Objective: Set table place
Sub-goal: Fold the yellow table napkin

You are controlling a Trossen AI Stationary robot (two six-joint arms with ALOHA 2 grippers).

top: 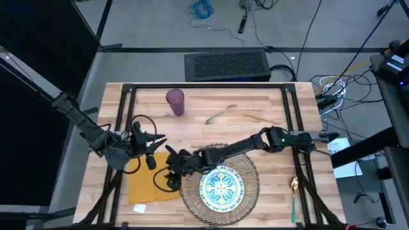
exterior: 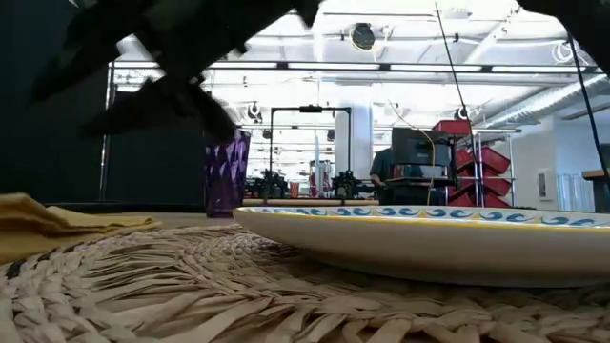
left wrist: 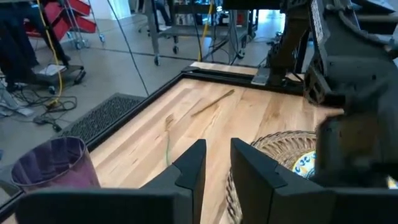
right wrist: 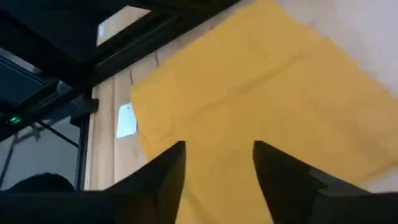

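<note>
right claw (right wrist: 217, 163) spread above the yellow napkin (right wrist: 261, 93); left claw (left wrist: 214, 163) slightly parted, holding nothing; low view partly blocked.

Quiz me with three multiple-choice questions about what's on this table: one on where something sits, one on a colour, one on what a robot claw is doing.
1. Where is the patterned plate?
A. On the round woven mat
B. On the yellow napkin
C. On the bare wood at the table's far edge

2. What colour is the tumbler?
A. Green
B. Purple
C. Orange

3. What is the right gripper doing?
A. Clamped on the tumbler
B. Lifting the plate
C. Open over the yellow napkin, holding nothing

Answers:
1. A: from above, the plate lies inside the mat's woven rim.
2. B: it shows purple in the high view and the left wrist view.
3. C: the right wrist view shows its two fingers spread with only yellow cloth beyond them.
</note>
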